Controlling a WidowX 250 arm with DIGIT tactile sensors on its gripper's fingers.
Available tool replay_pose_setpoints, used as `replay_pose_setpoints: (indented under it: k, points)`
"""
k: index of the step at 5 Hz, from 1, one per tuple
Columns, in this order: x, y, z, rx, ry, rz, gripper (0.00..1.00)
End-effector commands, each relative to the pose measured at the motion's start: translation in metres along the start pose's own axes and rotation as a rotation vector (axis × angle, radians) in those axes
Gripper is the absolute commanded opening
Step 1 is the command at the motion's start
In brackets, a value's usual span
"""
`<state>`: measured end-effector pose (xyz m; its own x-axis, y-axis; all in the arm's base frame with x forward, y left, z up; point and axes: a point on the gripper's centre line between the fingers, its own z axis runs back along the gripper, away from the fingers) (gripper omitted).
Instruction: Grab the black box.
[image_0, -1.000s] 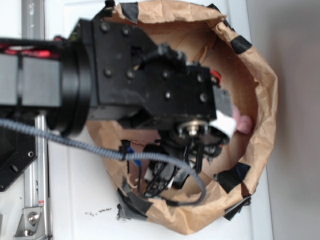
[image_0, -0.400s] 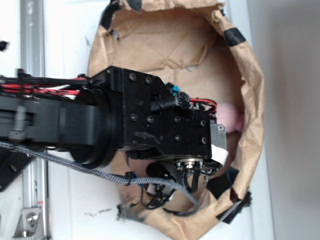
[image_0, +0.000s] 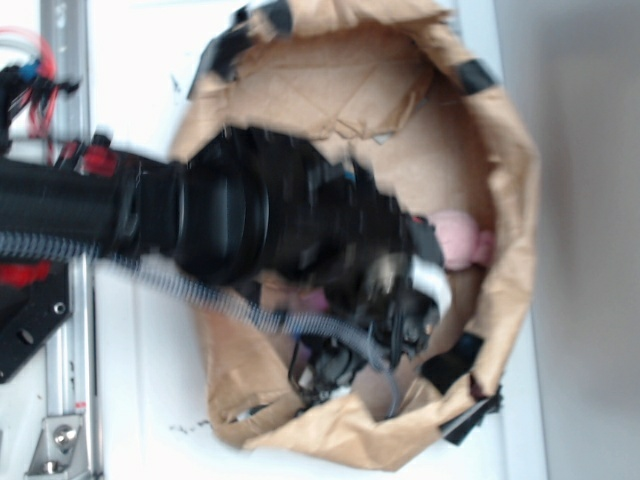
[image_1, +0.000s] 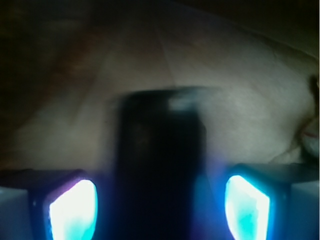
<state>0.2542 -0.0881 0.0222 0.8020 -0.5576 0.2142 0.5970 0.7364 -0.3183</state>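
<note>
In the wrist view the black box (image_1: 160, 165) is a dark, blurred upright shape standing between my two glowing blue fingertips (image_1: 72, 210), on the brown paper floor. A narrow gap shows on each side of the box, so my gripper (image_1: 160, 212) is open around it and not touching it. In the exterior view my blurred black arm reaches into the brown paper bag (image_0: 515, 190). The gripper (image_0: 400, 320) points down near the bag's lower right, and the box is hidden under it.
A pink soft object (image_0: 458, 240) lies against the bag's right wall. Black tape patches (image_0: 478, 73) mark the bag's rim. A metal rail (image_0: 62, 60) and a black metal plate (image_0: 25, 330) are on the left of the white table.
The arm has swung lower into the bag and turned, and it is now blurred by motion. The bag's upper inside has come into view.
</note>
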Motion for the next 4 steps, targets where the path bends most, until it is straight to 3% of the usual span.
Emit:
replay_pose_setpoints:
  k: [1, 2, 3, 4]
  points:
    - [-0.006, -0.013, -0.002, 0.155, 0.14, 0.025, 0.0]
    - [-0.005, 0.001, 0.005, 0.174, 0.06, 0.163, 0.0]
    - [-0.002, 0.009, 0.007, 0.298, 0.098, 0.242, 0.0]
    - [-0.023, 0.004, 0.063, 0.384, -0.009, 0.35, 0.0]
